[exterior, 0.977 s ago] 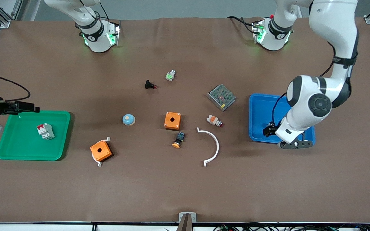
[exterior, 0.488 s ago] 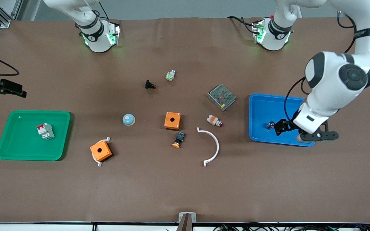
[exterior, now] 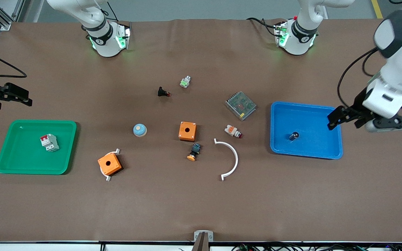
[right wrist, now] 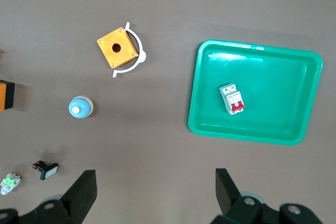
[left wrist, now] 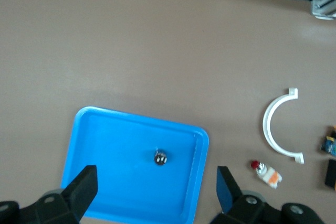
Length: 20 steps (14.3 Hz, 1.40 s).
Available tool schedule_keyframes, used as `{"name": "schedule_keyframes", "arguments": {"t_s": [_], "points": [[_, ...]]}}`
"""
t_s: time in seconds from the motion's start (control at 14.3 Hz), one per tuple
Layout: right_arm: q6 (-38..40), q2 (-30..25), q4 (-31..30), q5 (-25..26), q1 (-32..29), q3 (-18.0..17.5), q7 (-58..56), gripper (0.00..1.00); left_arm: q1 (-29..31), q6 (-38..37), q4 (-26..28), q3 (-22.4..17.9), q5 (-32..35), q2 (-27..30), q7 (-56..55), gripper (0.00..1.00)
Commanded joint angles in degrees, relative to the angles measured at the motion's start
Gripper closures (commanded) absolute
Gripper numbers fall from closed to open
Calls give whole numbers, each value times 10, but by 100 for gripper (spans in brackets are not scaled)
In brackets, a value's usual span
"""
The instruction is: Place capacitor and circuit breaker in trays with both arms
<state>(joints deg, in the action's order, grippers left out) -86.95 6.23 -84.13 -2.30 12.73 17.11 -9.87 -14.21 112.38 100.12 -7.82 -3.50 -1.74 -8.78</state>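
Note:
The capacitor [exterior: 294,136], a tiny black cylinder with a shiny top, lies loose in the blue tray [exterior: 330,152]. It also shows in the left wrist view [left wrist: 160,157], inside the blue tray [left wrist: 84,117]. My left gripper [exterior: 333,121] is open and empty, raised over the tray's rim at the left arm's end [left wrist: 156,192]. The circuit breaker [exterior: 49,142], white-grey with a red top, lies in the green tray [exterior: 30,170], as the right wrist view [right wrist: 232,98] shows. My right gripper [exterior: 27,97] is open and empty, high over bare table beside the green tray [right wrist: 252,48].
Between the trays lie an orange box [exterior: 187,131], a second orange box with white clips [exterior: 109,164], a white arc [exterior: 229,158], a blue dome [exterior: 140,130], a grey power supply [exterior: 240,105], an orange-capped push-button [exterior: 194,151], a white-orange part [exterior: 233,131] and a black switch [exterior: 163,92].
My left gripper has risen and drawn away from the capacitor toward the left arm's end, leaving it in the blue tray. My right gripper has pulled off the green tray.

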Motion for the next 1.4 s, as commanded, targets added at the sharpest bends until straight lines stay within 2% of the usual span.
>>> {"name": "schedule_keyframes", "arguments": {"t_s": [0.0, 0.07, 0.14, 0.28, 0.35, 0.77, 1.05, 1.19, 1.33], "points": [[-5, -17, -10, 7, 7, -1, 15, 0, 45, -53, -28, 47, 19, 7, 38, 0], [-4, -21, -11, 3, 8, -1, 21, 0, 57, -55, -30, 71, 41, 13, 39, 0], [-6, -23, -12, -3, -2, -24, 37, 0, 57, -55, -32, 76, 57, 13, 39, 0], [-8, -40, -16, -2, -63, -107, 84, 0, 57, -72, -53, 78, 67, 9, 40, 0], [-7, -45, -19, 4, -67, -121, 95, 0, 58, -94, -75, 78, 66, 2, 47, 0], [-6, -78, -53, 3, -102, -123, 89, 0, 57, -158, -118, 76, 62, -3, 85, 0], [-13, -97, -77, 4, -102, -120, 89, 0, 57, -159, -125, 75, 66, 2, 86, 0], [-31, -120, -113, 5, -102, -118, 87, 0, 56, -159, -132, 74, 59, -1, 76, 0], [-33, -132, -131, 26, -101, -119, 87, 0, 55, -159, -136, 74, 60, -3, 76, 0]]}}
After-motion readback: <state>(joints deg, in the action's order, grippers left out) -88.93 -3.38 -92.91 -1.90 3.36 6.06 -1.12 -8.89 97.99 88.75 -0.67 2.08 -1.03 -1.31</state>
